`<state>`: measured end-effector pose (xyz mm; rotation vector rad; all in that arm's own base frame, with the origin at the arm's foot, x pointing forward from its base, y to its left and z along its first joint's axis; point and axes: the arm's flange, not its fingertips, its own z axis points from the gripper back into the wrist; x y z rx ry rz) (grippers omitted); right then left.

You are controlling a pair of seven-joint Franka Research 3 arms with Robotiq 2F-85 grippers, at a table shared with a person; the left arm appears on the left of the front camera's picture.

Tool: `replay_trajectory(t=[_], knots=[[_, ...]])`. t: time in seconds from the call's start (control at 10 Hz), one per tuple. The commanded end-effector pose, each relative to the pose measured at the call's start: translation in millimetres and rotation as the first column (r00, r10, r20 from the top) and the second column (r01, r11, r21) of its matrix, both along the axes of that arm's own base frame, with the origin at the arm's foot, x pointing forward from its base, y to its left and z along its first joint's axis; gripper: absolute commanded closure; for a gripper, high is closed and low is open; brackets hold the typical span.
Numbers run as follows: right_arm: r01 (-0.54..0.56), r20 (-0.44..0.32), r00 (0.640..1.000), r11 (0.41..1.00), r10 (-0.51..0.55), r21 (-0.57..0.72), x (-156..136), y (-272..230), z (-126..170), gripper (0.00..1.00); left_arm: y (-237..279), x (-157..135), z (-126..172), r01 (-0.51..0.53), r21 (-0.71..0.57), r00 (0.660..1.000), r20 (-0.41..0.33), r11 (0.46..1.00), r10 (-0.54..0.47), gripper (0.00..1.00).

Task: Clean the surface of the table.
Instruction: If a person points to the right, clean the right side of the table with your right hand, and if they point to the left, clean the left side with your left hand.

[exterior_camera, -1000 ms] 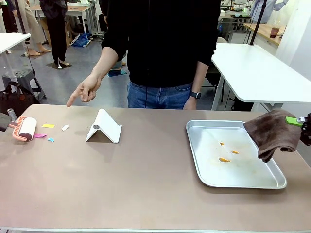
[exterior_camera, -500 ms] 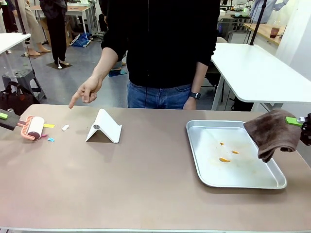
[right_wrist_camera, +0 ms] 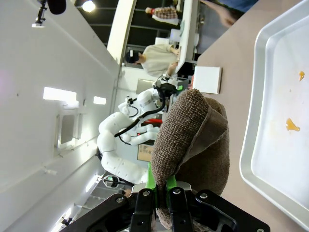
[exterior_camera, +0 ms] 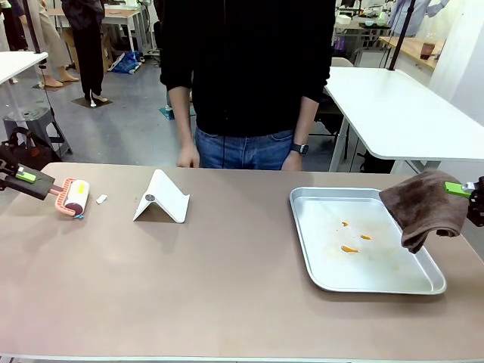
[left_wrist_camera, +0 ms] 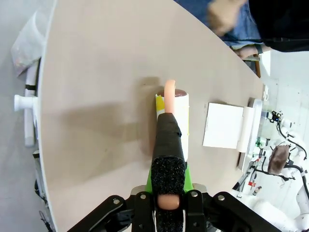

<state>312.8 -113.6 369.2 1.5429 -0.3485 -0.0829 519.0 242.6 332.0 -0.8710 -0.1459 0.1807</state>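
The table [exterior_camera: 227, 295] spans the whole foreground, from the robot's edge to the person at the far side. It is judged stiff, flat and heavy, with a matte top likely to give some friction. It is not a thing to be gripped, only to be rolled or wiped across.

The left gripper [exterior_camera: 27, 178] is clamped tight on the foam handle of a lint roller [exterior_camera: 76, 197], whose drum appears to rest on the tabletop near the left end. A small white scrap [exterior_camera: 101, 199] is seen just beside the drum.

The right gripper [exterior_camera: 469, 189] is closed on a brown cloth [exterior_camera: 423, 208], soft and limp, which is hung above the right rim of a metal tray [exterior_camera: 302, 227]. A few orange crumbs [exterior_camera: 349, 248] are seen in the tray.

A white folded stand [exterior_camera: 162, 198] is placed between roller and tray and would be met first by any stroke carried rightward. It looks light and could be pushed along. The person's hand [exterior_camera: 187, 157] is held at the far edge, off the top.
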Motion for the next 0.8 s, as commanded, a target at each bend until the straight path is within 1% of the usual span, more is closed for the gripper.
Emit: replay_trajectory(t=[0.0, 0.4, 0.7], knots=[[-0.013, 0.007, 1.000, 1.000, 0.013, 0.004, -2.3, 0.1, 1.4, 0.99, -18.2, -6.7, -13.8, 0.008, 0.047, 0.999, -0.044, 0.999, -0.006, 0.78], [-0.013, 0.007, 1.000, 1.000, 0.013, 0.004, -2.3, 0.1, 1.4, 0.99, -56.1, -0.7, -13.9, 0.047, 0.030, 0.998, -0.039, 0.998, -0.045, 0.78], [-0.013, 0.007, 1.000, 1.000, 0.013, 0.004, -2.3, 0.1, 1.4, 0.99, -89.9, 5.5, -6.8, 0.075, 0.029, 0.997, -0.022, 0.997, -0.075, 0.78]])
